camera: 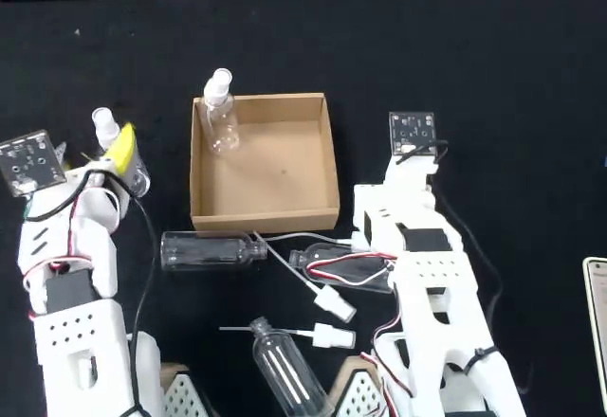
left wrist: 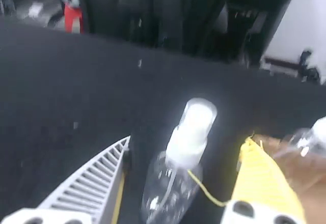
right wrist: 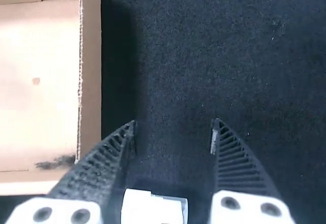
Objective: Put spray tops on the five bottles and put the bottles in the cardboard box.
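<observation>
My left gripper [left wrist: 188, 143] is open near a clear bottle with a white spray top [left wrist: 178, 168], standing on the black cloth left of the cardboard box [camera: 266, 213]; the same bottle [camera: 121, 156] is clear of the gripper's yellow finger [camera: 123, 147]. Another capped bottle [camera: 220, 114] stands in the box's far left corner. Before the box lies an uncapped bottle [camera: 209, 251], a second [camera: 327, 263] is partly under the right arm's wires, and a third [camera: 285, 365] is nearer the front. Two loose spray tops [camera: 334, 301] [camera: 332, 335] lie between them. My right gripper [right wrist: 173, 130] is open over bare cloth beside the box wall [right wrist: 89, 66].
The right arm's body and wires [camera: 427, 275] cover the cloth right of the loose parts. A flat white object [camera: 597, 322] sits at the right edge. Bare black cloth stretches behind and to the right of the box.
</observation>
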